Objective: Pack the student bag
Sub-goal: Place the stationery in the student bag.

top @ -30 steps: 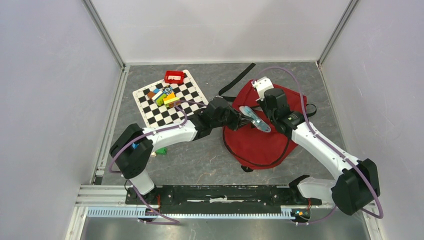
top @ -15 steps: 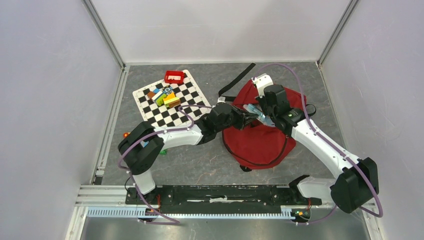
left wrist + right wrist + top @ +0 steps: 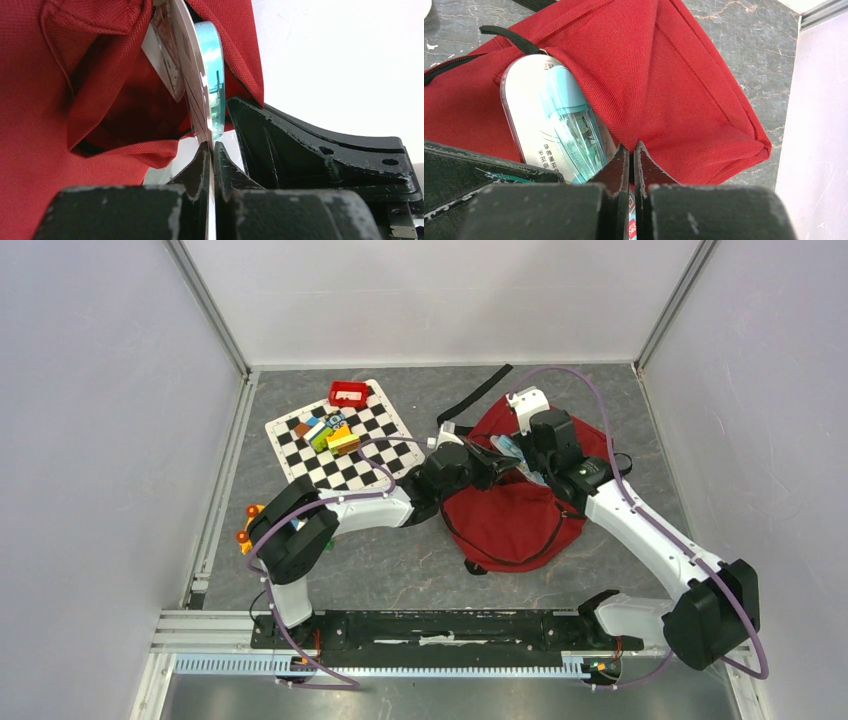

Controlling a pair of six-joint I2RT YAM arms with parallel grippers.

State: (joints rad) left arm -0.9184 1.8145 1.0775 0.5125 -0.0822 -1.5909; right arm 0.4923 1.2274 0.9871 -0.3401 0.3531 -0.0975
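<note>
The student bag [image 3: 520, 520] is a dark-red backpack lying right of centre, its opening lifted. My left gripper [image 3: 492, 464] is shut on the card edge of a blister pack [image 3: 510, 452], a white card with a light-blue item under clear plastic. In the left wrist view the pack [image 3: 202, 75] stands edge-on, its far end inside the bag's red opening [image 3: 120, 100]. My right gripper [image 3: 527, 454] is shut on the bag's fabric rim [image 3: 644, 125] and holds it up. The pack [image 3: 551, 125] lies half under that rim, beside my right gripper [image 3: 631, 150].
A checkerboard [image 3: 385, 445] lies at the far left with several coloured blocks [image 3: 328, 433] and a small red box [image 3: 348, 393]. A black strap [image 3: 478, 395] trails behind the bag. Small orange [image 3: 247, 525] and green [image 3: 325, 542] pieces lie by the left arm.
My left gripper has carried the pack to the right and farther back, into the bag's opening. The right gripper has kept hold of the bag's rim and barely moved.
</note>
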